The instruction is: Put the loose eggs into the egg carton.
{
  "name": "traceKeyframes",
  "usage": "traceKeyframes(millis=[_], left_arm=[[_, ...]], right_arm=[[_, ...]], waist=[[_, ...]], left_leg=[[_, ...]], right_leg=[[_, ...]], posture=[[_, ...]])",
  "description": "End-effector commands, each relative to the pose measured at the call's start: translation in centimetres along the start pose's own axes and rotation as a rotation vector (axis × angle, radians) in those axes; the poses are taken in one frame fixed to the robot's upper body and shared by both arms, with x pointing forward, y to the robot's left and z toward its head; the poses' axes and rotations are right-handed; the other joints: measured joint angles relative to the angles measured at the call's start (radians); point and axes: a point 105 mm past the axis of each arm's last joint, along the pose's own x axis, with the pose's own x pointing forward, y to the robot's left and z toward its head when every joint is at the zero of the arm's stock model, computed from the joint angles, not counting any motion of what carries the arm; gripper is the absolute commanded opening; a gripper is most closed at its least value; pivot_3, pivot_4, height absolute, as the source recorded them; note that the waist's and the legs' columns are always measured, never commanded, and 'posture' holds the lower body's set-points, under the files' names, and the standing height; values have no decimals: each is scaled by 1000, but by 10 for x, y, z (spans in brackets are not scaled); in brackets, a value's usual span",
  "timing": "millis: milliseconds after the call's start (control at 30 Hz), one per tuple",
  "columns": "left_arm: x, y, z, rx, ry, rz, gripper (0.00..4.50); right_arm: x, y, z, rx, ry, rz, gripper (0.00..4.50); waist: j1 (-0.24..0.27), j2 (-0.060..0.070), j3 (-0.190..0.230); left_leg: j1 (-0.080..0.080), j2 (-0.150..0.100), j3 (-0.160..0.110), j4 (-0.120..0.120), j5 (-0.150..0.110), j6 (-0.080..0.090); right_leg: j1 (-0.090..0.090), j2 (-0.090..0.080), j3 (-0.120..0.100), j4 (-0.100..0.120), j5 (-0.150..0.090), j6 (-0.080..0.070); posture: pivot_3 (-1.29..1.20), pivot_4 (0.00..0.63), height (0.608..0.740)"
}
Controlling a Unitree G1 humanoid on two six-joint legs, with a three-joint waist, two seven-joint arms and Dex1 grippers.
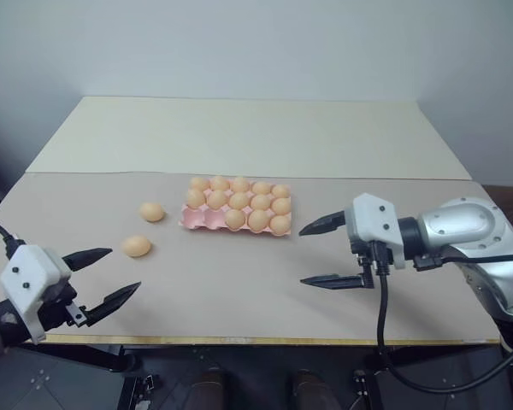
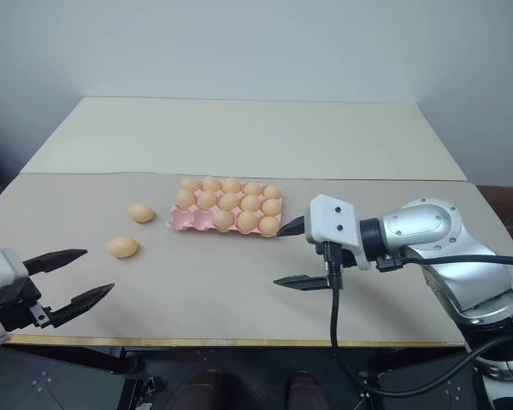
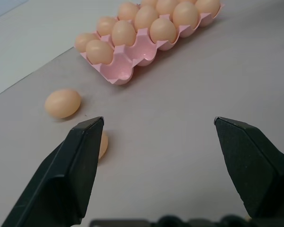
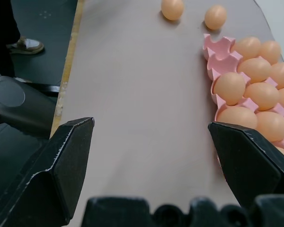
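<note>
Two loose eggs (image 1: 152, 212) (image 1: 137, 246) lie on the table (image 1: 239, 290) just left of the egg carton (image 1: 207, 221), whose near-left cups sit empty. Left hand (image 1: 103, 278) and right hand (image 1: 325, 253) hover wide open, holding nothing; one egg is half hidden behind a left finger (image 3: 71, 175).

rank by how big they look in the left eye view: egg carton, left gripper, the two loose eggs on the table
1. left gripper, nearest the camera, so it may only look bigger than the carton.
2. egg carton, about the same spread.
3. The two loose eggs, the nearer and the farther, look alike; no ranking.
</note>
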Motion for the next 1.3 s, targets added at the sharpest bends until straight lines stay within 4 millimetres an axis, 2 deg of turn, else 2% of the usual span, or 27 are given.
traceKeyframes(millis=[33,267,467,967,1067,1233,1300], left_arm=[[6,16,0,31,8,106,4048],[43,38,-9,-16,-24,115,4048],[72,58,-34,-80,23,125,4048],[99,59,-80,-179,122,128,4048],[101,57,-80,-186,113,124,3431],[103,56,-80,-176,108,125,1794],[103,56,-80,-168,106,132,1394]], right_arm=[[-2,-3,9,-60,-12,-7,4500],[0,-3,8,-53,-2,-27,4500],[-4,1,3,-33,36,-68,4500],[-10,8,0,9,64,-126,4500],[-10,6,-1,9,63,-132,4500],[-9,4,-1,10,61,-137,4500],[-8,4,-1,9,61,-139,4500]], waist=[[1,0,0],[3,0,0],[4,0,0],[-2,0,0],[-3,0,0],[-2,0,0],[-2,0,0]], left_leg=[[0,0,0,0,0,0],[0,-1,0,0,0,0],[-1,-2,0,0,0,0],[-2,-1,1,0,0,0],[-2,-1,1,0,0,0],[-2,-1,1,0,0,0],[-2,-1,1,0,0,0]], right_leg=[[0,0,0,0,0,0],[-1,0,0,0,0,0],[-2,0,0,1,0,0],[-3,0,0,2,0,0],[-3,0,0,1,0,0],[-3,0,0,2,0,0],[-3,0,1,2,0,0]], posture=[[0,150,740],[0,150,740],[0,150,740],[0,150,740],[0,150,740],[0,150,740],[0,150,740]])
